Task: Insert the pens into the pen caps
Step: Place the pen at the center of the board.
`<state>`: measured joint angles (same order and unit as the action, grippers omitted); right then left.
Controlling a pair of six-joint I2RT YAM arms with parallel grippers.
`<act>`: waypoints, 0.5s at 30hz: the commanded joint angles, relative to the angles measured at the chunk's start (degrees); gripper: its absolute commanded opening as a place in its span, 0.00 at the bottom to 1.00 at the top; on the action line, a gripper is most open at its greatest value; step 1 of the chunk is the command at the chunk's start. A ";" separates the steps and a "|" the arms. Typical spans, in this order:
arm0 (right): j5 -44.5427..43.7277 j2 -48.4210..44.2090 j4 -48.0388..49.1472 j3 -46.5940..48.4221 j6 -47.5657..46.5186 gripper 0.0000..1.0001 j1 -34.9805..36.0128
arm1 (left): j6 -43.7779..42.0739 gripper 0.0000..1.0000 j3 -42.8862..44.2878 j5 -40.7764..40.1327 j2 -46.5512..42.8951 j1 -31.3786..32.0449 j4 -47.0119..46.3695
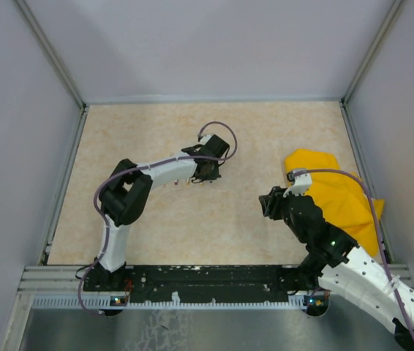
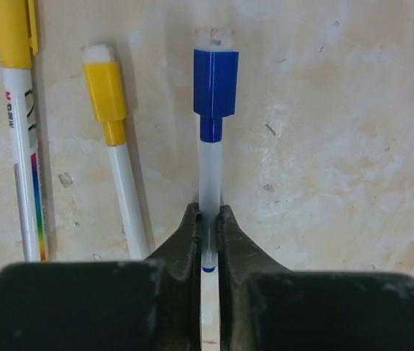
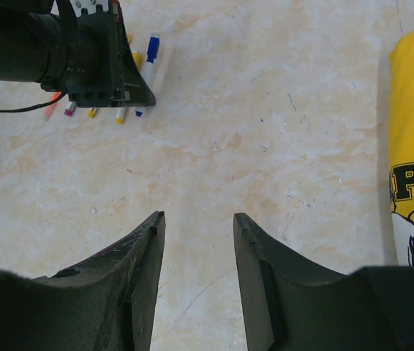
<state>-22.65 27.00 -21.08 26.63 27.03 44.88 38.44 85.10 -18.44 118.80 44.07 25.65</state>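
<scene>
Left tool (image 2: 208, 219) grips white pen (image 2: 209, 175) lengthwise

Your jaws are pinched narrow on its barrel; the long axis runs straight ahead to the dark blue cap (image 2: 215, 82) on its far end. Right tool (image 3: 196, 223) stands half-spread, empty, well apart over the table (image 3: 265, 110)

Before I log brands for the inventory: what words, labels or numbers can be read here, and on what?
"M G", in red, on the white barrel of the long yellow-capped pen; the small grey print below it is too blurred to read.
"PY", on the yellow cloth; the rest is cut off by the picture's edge.
Nothing readable on the blue-capped white pen.
</scene>
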 commanded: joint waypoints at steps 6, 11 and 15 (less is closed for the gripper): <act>0.09 0.23 0.69 1.00 -0.64 0.43 0.20 | 0.30 0.18 2.21 0.21 2.66 0.31 -1.80; -0.07 0.57 0.74 1.19 -0.58 0.43 0.19 | 0.22 0.26 1.51 0.16 2.09 0.31 -1.49; -0.51 1.35 0.67 1.67 0.08 0.43 0.23 | 0.43 0.30 -0.01 0.33 0.25 0.31 -1.60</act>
<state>-22.63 27.66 -21.08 26.63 27.05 44.86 38.70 86.30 -18.39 120.03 44.12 23.97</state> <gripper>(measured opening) 0.430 0.290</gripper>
